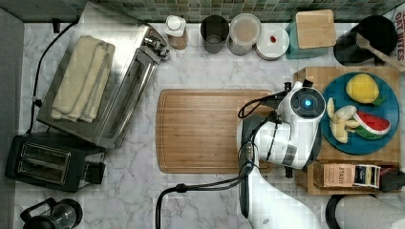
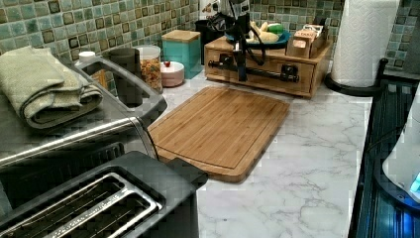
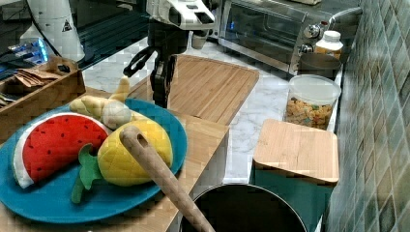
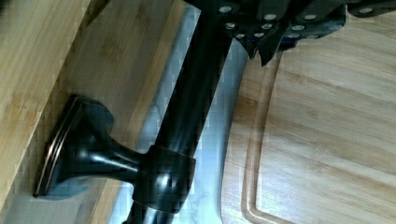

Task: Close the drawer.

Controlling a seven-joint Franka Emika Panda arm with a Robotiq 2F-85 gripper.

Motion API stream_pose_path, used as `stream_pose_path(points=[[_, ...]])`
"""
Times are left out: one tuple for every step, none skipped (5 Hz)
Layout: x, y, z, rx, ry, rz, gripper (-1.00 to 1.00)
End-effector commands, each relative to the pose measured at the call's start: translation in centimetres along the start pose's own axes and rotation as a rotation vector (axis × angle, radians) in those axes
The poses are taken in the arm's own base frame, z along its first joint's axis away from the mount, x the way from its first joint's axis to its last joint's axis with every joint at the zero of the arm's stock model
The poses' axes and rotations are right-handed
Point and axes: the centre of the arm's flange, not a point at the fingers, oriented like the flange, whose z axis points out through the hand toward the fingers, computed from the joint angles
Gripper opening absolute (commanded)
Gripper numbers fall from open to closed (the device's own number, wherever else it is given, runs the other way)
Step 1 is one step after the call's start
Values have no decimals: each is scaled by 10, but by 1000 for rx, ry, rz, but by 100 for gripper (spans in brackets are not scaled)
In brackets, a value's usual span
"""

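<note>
Black bar handle (image 4: 187,116) of the drawer (image 2: 262,72), seen close from the wrist, with the fingers (image 4: 261,32) at its upper end.

Detail: the gripper (image 2: 241,62) hangs in front of the drawer face, apparently placed there to push the front home; whether the fingers are clamped on the bar or merely set against it cannot be told. The drawer sits in the wooden box (image 2: 317,64) beyond the far end of the cutting board (image 2: 223,124) in the left view; its light-wood front appears nearly flush with the box, so little travel seems left. The bar stands off the front on flared dark posts (image 4: 79,149). On the box top rest a blue plate (image 1: 389,102) of toy fruit; marble worktop (image 2: 307,163) lies around.
</note>
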Motion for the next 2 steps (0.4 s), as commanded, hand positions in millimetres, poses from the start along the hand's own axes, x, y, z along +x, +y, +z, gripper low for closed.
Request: stream_pose_path(points=[[-111,142,6,-56,-25,275,-100],[-112,142,6,-56,-25,276,-100]])
